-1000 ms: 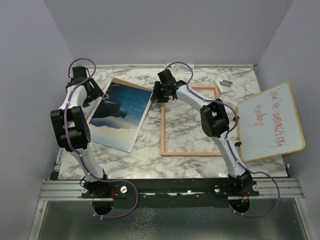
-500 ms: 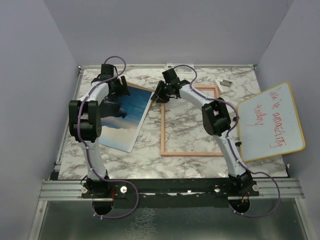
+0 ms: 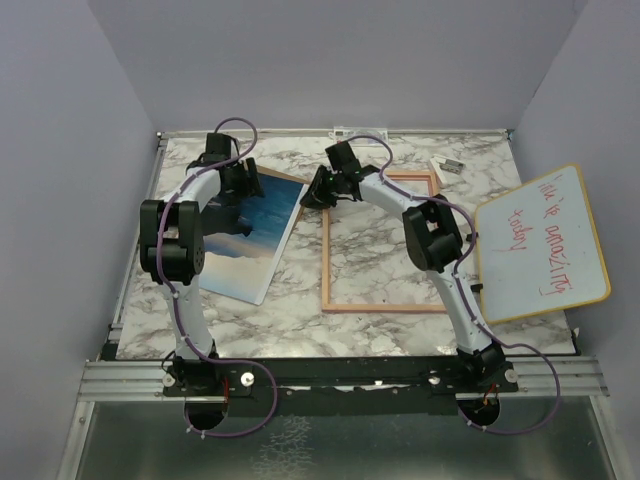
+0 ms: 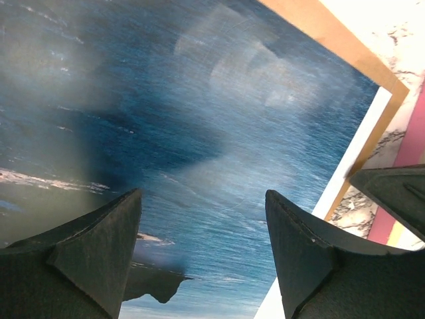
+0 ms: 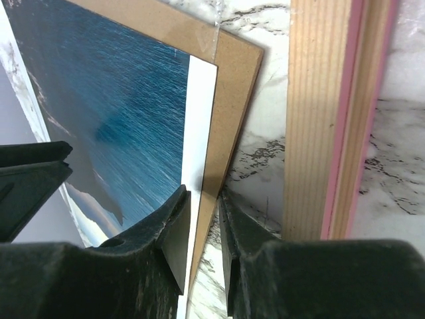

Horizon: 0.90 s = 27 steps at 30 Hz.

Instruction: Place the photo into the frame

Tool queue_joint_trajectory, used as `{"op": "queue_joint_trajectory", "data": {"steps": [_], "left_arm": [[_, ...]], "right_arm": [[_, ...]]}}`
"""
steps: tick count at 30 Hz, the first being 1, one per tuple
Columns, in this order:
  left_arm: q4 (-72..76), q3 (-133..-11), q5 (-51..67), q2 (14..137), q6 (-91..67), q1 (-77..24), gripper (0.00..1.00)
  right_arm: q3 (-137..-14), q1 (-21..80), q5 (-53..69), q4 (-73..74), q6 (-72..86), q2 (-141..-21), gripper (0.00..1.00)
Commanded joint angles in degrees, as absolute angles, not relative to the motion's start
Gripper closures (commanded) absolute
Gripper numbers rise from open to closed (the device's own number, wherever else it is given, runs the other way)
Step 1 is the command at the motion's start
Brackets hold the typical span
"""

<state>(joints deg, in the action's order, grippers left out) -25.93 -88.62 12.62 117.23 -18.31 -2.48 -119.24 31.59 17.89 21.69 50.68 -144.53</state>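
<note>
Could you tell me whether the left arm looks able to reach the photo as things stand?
Probably yes: the left gripper hangs open right over the photo, with nothing between them. The right gripper stands part open at the photo's edge with the backing board, off to one side.

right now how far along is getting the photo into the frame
Done: nothing yet; the large rectangular sea photo lies on its plain brown backing board, beside the empty pink-and-wood rectangular frame. In hand: nothing; the right jaws stand part open at the photo-and-board edge; the left jaws stand open above the print. Left: carry it over, seat it in the frame.
</note>
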Motion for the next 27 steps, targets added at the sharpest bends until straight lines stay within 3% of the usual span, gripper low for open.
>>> {"op": "queue_joint_trajectory", "data": {"steps": [1, 11, 27], "left_arm": [[-25.31, -85.67, 9.95, 118.21, -17.58, -2.44, 0.25], [-26.41, -72.69, 6.42, 113.63, -20.64, -4.30, 0.28], [-28.03, -61.99, 7.26, 106.03, -28.15, -6.69, 0.32]], "right_arm": [[-116.08, 32.04, 17.68, 23.02, 49.07, -143.71, 0.69], [-113.46, 32.03, 17.64, 24.16, 47.02, -137.92, 0.62], [-97.40, 32.97, 31.68, 17.01, 47.38, -130.69, 0.58]]}}
